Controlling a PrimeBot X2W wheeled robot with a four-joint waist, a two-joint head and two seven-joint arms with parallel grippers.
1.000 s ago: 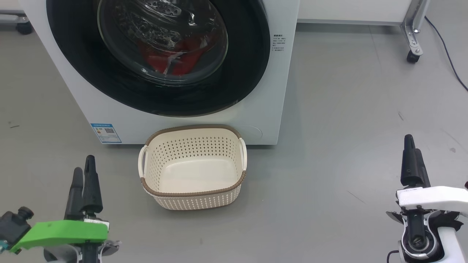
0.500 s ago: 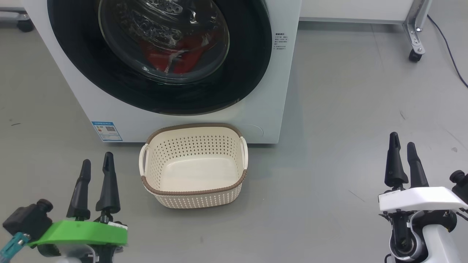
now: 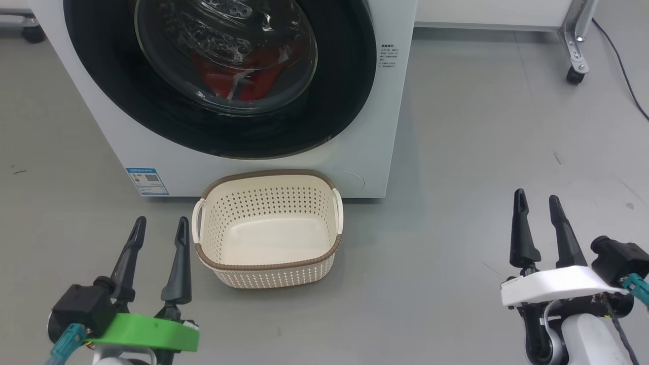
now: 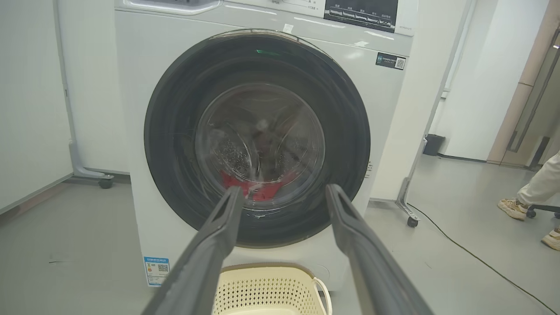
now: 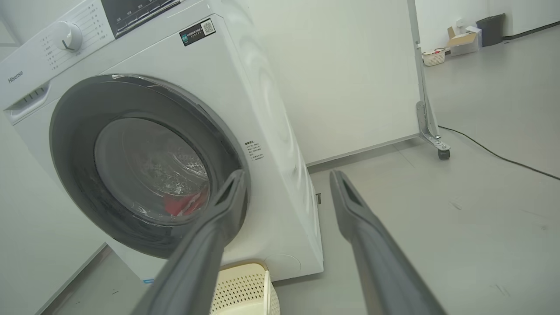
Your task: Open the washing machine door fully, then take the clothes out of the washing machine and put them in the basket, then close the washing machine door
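Nearest my head camera, both claws hang above the grey floor point(image 3: 456, 152) with nothing in them. The left gripper point(image 3: 162, 220), on its green bracket at lower left, has its two dark fingers spread apart. The right gripper point(image 3: 536, 195), on its white bracket at lower right, stands just as open.

Between them, closer to the left one, the basket point(image 3: 263, 267) sits upright on the floor (cream, perforated, brown-rimmed, a white handle on each side), and I see nothing inside it. Its far rim lies just in front of the washing machine point(image 3: 355, 152), whose white front carries a small blue label point(image 3: 147, 181) low down on my left arm's side.

Above that, the washing machine door point(image 3: 345, 76) is shut against the front, its wide black ring framing the clear glass. Through the glass I can make out the clothes point(image 3: 238, 83), a red heap with a streak of white, lying low in the steel drum.

Beyond the machine on my right, a metal leg on a castor point(image 3: 575, 48) stands by a white panel. My left wrist camera catches a person's shoe point(image 4: 514, 208) at the far edge of the room.
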